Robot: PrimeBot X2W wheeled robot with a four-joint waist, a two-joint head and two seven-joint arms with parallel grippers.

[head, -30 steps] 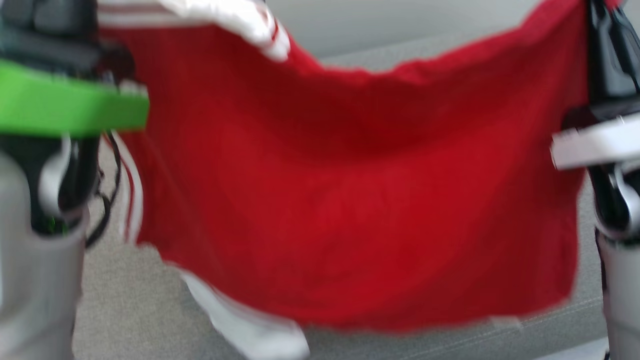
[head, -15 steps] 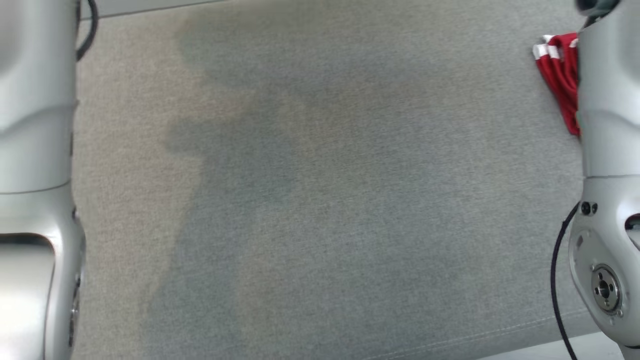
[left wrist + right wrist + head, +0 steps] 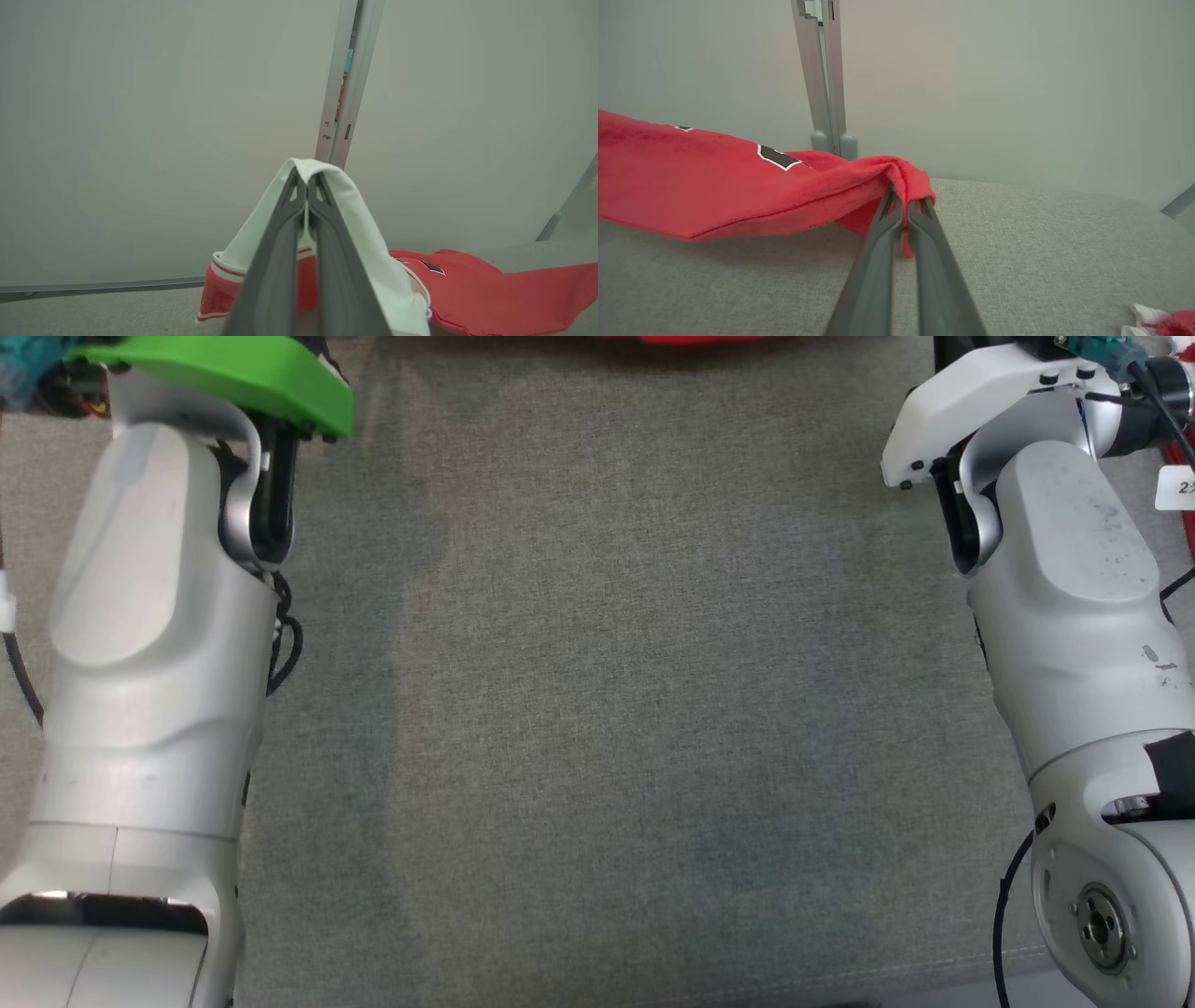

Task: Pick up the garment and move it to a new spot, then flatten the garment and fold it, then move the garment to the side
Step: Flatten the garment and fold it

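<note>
The head view's top edge cuts off the garment, leaving a red sliver.

Between the left forearm and the right forearm, the grey padded surface lies bare from near to far, open passage for a gripper. Across the far side the red garment is slung from the left gripper to the right gripper, both pinched on it, barring the way. Behind it a pale wall with 1 upright post closes the far end. A small red-and-white cloth lies at the right.
</note>
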